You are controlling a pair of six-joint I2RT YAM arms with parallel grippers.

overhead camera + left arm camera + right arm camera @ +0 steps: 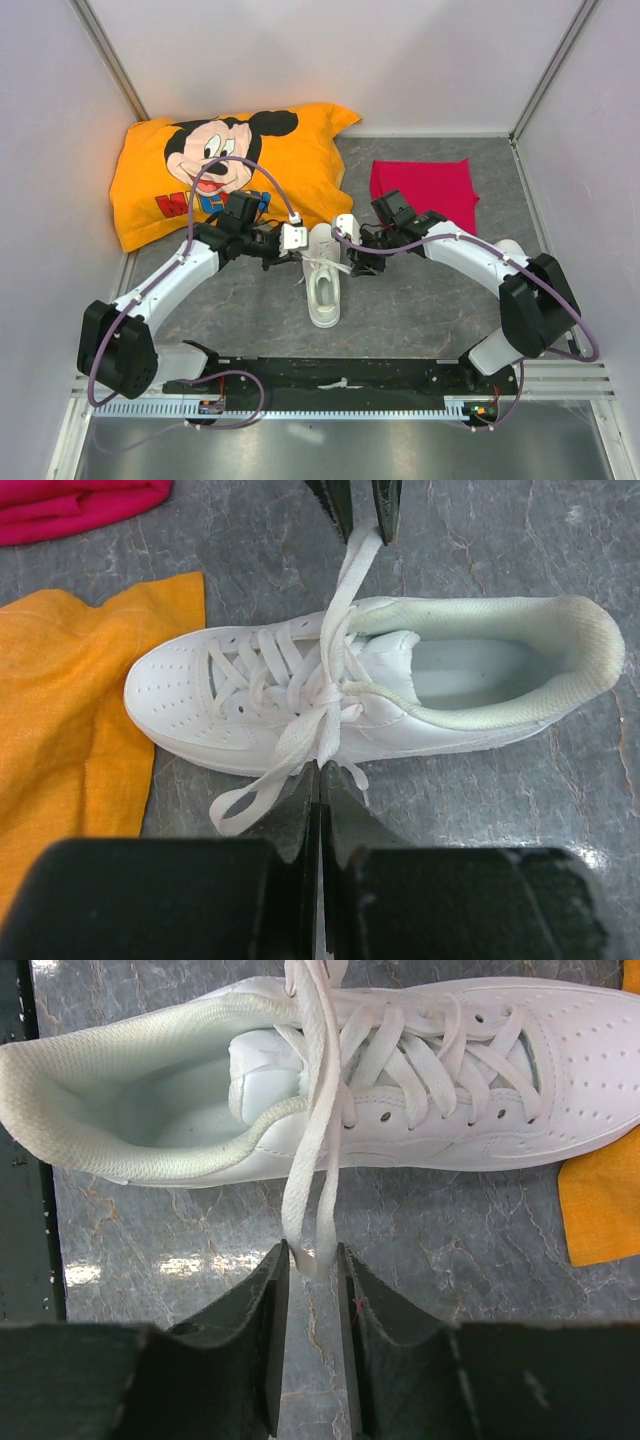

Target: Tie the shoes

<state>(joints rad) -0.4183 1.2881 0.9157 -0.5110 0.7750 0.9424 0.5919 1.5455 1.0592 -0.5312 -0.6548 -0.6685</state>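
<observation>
One white shoe [324,285] lies on the grey tabletop between both arms, toe pointing away from the bases. Its laces [330,695] are crossed at mid-tongue. My left gripper [322,768] is at the shoe's left side, shut on a lace strand running down from the crossing, and a loose loop [240,802] hangs beside it. My right gripper [313,1257] is at the shoe's [560,1080] right side. Its jaws stand apart, with the folded end of a lace loop [305,1210] lying between the tips. In the top view the left gripper [303,258] and right gripper [350,262] flank the shoe.
An orange Mickey Mouse pillow [160,195] lies at the back left, its corner reaching the shoe's toe [70,710]. A red cloth [425,190] lies at the back right. White walls enclose the table on three sides. A black rail [340,380] runs along the near edge.
</observation>
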